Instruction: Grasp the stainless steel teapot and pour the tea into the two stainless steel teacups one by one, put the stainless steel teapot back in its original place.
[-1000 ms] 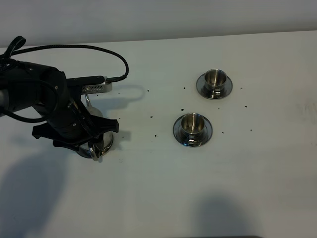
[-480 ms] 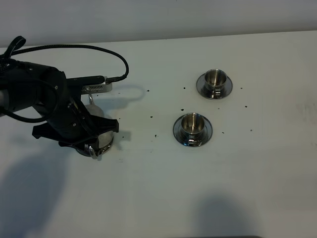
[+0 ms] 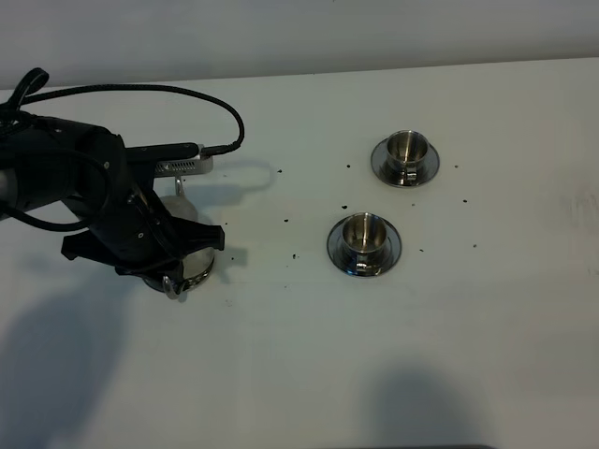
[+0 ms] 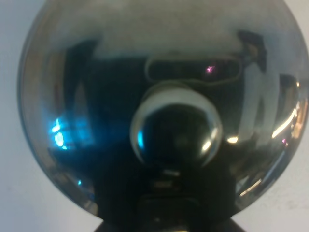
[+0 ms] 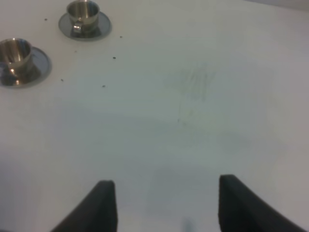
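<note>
Left pincer [image 3: 174,273]: we see it closed together on the loop handle of the teapot [image 3: 194,264], low over the pot.
Right pincer [image 5: 164,208]: the two dark fingers stand apart with nothing between them, over bare table [image 3: 281,365].
Counts: we count one teapot, two cups, two saucers under the cups and two pincers.
Teapot place: it sits at the left of the table, well apart from both cups and mostly covered by the left arm.
Cups: the far cup [image 3: 409,147] stands on its saucer [image 3: 379,161]. The near cup [image 3: 362,231] stands on its saucer [image 3: 338,251], closer to the front edge and a little to the left.
High view only: it shows us the whole layout, the left arm and dark specks [image 3: 285,221] strewn between pot and cups.
Left wrist view only: it gives us the pot's domed lid [image 4: 72,96] and round knob [image 4: 176,130] from very close, filling the picture.
Right wrist view only: it shows us the right pincer, with both cups off to one side.
Contents: both cups show us bare steel inside. The lidded pot hides whatever it holds.
</note>
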`<move>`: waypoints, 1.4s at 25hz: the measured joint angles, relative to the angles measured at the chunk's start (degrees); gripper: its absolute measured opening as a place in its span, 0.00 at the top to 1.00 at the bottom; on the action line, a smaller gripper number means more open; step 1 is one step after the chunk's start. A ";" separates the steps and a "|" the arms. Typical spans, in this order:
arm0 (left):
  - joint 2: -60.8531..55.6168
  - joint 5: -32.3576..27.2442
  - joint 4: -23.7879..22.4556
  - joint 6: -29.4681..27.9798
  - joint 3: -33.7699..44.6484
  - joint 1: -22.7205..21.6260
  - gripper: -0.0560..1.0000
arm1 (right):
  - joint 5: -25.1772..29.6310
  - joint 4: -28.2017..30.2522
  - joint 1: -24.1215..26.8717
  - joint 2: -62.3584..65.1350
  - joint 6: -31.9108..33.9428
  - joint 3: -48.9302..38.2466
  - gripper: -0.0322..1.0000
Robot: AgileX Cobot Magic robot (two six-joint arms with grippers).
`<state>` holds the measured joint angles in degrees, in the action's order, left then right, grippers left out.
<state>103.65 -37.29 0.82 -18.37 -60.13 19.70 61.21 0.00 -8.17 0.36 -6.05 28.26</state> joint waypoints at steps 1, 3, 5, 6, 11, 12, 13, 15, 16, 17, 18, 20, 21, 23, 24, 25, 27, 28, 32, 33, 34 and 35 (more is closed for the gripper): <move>0.00 0.00 0.00 0.46 0.00 0.00 0.73 | 0.00 0.00 0.00 0.00 0.00 0.00 0.53; 0.00 0.02 0.00 1.53 0.00 0.00 0.73 | 0.00 0.00 0.00 0.00 0.00 0.00 0.53; 0.00 0.02 0.00 3.46 0.00 0.00 0.73 | 0.00 0.00 0.00 0.00 0.00 0.00 0.53; 0.00 0.02 0.00 4.45 0.00 0.00 0.73 | 0.00 0.00 0.00 0.00 0.00 0.00 0.53; 0.00 0.02 0.00 6.65 0.00 0.00 0.73 | 0.00 0.00 0.00 0.00 0.00 0.00 0.53; 0.00 0.02 0.00 7.37 0.00 0.00 0.73 | 0.00 0.00 0.00 0.00 0.00 0.00 0.53; 0.00 0.02 0.00 7.97 0.00 0.00 0.73 | 0.00 0.00 0.00 0.00 0.00 0.00 0.53; -0.33 -0.05 0.00 8.29 0.00 0.00 0.73 | 0.00 0.00 0.00 0.00 0.00 0.00 0.53; -0.68 -0.28 -0.18 8.33 0.00 0.00 0.73 | 0.00 0.00 0.00 0.00 0.00 0.00 0.53; -1.17 -0.40 -0.35 8.40 0.00 0.00 0.73 | 0.00 0.00 0.00 0.00 0.00 0.00 0.53; -1.83 -0.46 -0.82 8.46 0.00 0.00 0.73 | 0.00 0.00 0.00 0.00 0.00 0.00 0.53; -2.84 -0.93 -0.82 8.59 0.00 0.00 0.73 | 0.00 0.00 0.00 0.00 0.00 0.00 0.53; -3.15 -1.15 -1.12 8.86 0.00 0.00 0.73 | 0.00 0.00 0.00 0.00 0.00 0.00 0.53; -3.52 -1.33 -1.67 9.36 0.00 0.00 0.73 | 0.00 0.00 0.00 0.00 0.00 0.00 0.53; -3.72 -1.33 -1.97 9.61 0.00 0.00 0.73 | 0.00 0.00 0.00 0.00 0.00 0.00 0.53; -4.04 -1.33 -2.15 9.76 0.00 0.00 0.73 | 0.00 0.00 0.00 0.00 0.00 0.00 0.53; -4.68 -1.33 -2.28 10.24 0.00 0.00 0.73 | 0.00 0.00 0.00 0.00 0.00 0.00 0.53; -5.01 -1.33 -2.32 10.80 0.00 0.00 0.73 | 0.00 0.00 0.00 0.00 0.00 0.00 0.53; -6.31 -0.71 -2.39 14.86 0.00 0.00 0.73 | 0.00 0.00 0.00 0.00 0.00 0.00 0.53; -6.53 -0.46 -2.39 16.28 0.00 0.00 0.73 | 0.00 0.00 0.00 0.00 0.00 0.00 0.53; -6.67 0.01 -2.50 18.37 0.00 0.00 0.73 | 0.00 0.00 0.00 0.00 0.00 0.00 0.53; -6.85 0.54 -2.50 20.33 0.00 0.00 0.73 | 0.00 0.00 0.00 0.00 0.00 0.00 0.53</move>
<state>96.79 -36.75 -1.68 1.96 -60.13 19.70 61.21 0.00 -8.17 0.36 -6.05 28.26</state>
